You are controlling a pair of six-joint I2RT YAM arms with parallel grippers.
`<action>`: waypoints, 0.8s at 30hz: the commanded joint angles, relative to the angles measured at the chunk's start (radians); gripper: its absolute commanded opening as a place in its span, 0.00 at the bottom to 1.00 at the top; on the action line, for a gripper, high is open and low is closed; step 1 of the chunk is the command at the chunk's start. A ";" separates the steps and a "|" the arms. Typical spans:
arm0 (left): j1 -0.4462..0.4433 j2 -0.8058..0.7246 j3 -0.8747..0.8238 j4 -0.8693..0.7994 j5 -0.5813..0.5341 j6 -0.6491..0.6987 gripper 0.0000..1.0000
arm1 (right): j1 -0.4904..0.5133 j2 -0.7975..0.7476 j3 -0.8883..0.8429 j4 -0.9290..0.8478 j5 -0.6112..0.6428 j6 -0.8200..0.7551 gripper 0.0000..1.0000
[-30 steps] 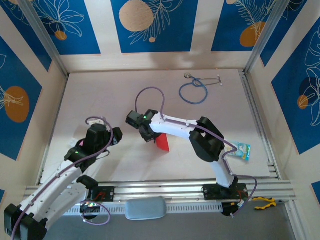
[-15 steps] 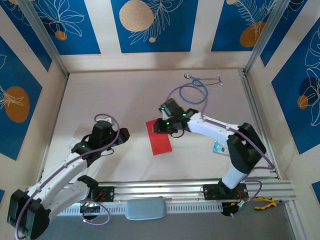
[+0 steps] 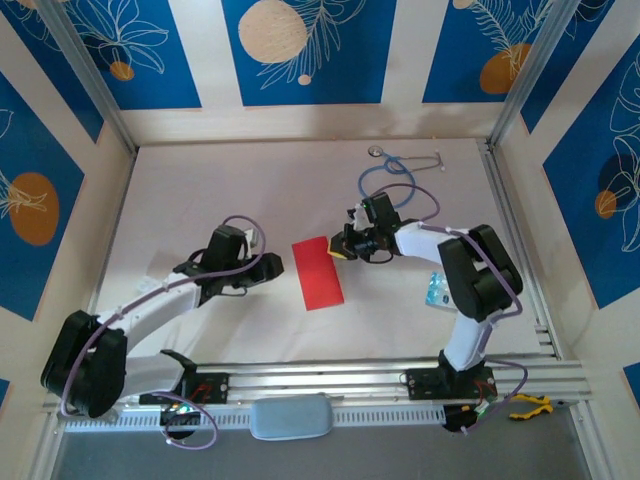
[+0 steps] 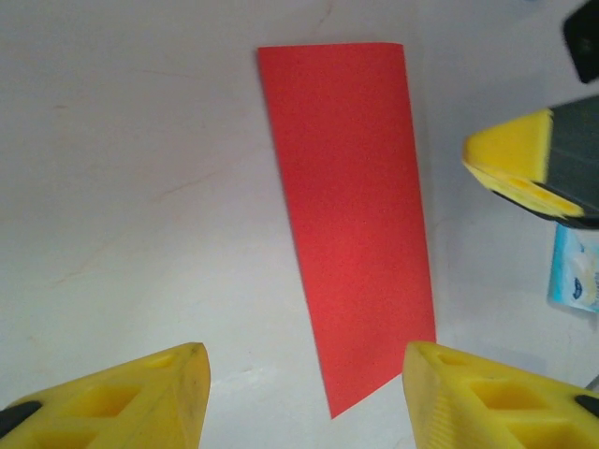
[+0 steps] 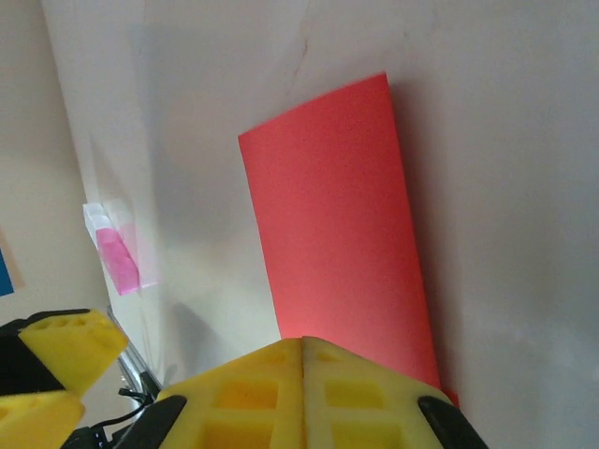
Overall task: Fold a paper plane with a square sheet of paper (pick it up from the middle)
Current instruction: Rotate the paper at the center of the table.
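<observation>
The square sheet of paper (image 3: 318,272) is bright red and lies flat on the table as a long, narrow rectangle (image 4: 351,215) (image 5: 332,215). A paper plane is out of view. My right gripper (image 3: 342,250) is shut, its yellow fingertips (image 5: 302,341) pressed together at the sheet's right edge near the far corner. I see no paper between them. My left gripper (image 3: 272,266) is open just left of the sheet. Its fingers (image 4: 140,402) hang above the table without touching the sheet.
A blue stethoscope (image 3: 385,185) lies at the back right. A small blue and white packet (image 3: 437,292) (image 4: 576,271) sits left of the right arm's elbow. A metal rail (image 3: 330,382) runs along the front edge. Walls close in the table's sides.
The right arm swung from over the sheet to its right edge and its gripper shut. The sheet now lies flat. The left gripper moved right, towards the sheet.
</observation>
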 commanded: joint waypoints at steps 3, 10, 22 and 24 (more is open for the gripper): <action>0.012 0.038 0.035 0.029 0.054 -0.001 0.57 | -0.009 0.113 0.098 0.028 -0.098 0.018 0.06; 0.013 0.077 0.034 0.045 0.077 -0.007 0.57 | -0.016 0.221 0.120 -0.007 -0.021 0.058 0.05; 0.008 0.188 0.060 0.132 0.181 -0.052 0.53 | 0.026 0.106 0.010 0.039 0.165 0.145 0.09; 0.008 0.207 0.063 0.140 0.197 -0.061 0.52 | 0.028 0.053 0.008 0.053 0.149 0.117 0.11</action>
